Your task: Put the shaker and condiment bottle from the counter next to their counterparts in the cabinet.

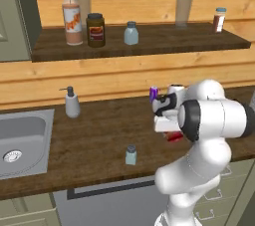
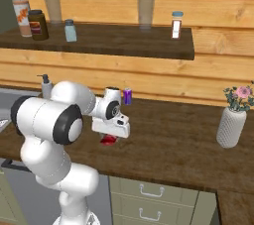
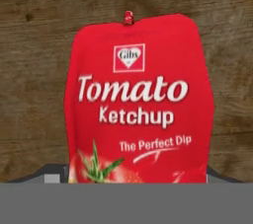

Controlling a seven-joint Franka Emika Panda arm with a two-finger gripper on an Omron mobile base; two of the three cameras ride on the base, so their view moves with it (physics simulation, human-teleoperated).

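Note:
The condiment bottle (image 3: 141, 99), a flat red ketchup pack, lies on the counter (image 1: 99, 130) right under my hand. Only a red sliver of the condiment bottle (image 1: 174, 137) (image 2: 108, 140) peeks out below the wrist. My gripper (image 3: 133, 176) (image 1: 169, 133) (image 2: 110, 135) is down over it and open, one dark tip at each side of the pack's lower end. The shaker (image 1: 131, 155) stands near the counter's front edge, left of the arm. On the cabinet (image 1: 164, 41) shelf stand the counterparts: a matching shaker (image 1: 131, 33) (image 2: 70, 30) and a tall clear bottle (image 1: 72, 18) (image 2: 21, 13).
A dark jar (image 1: 95, 30) sits between the two counterparts, and a reddish shaker (image 1: 219, 19) (image 2: 176, 25) stands at the shelf's right end. On the counter are a pump dispenser (image 1: 71, 103), a purple can (image 1: 154, 93) (image 2: 127, 96), a sink (image 1: 22, 140) and a flower vase (image 2: 231, 122).

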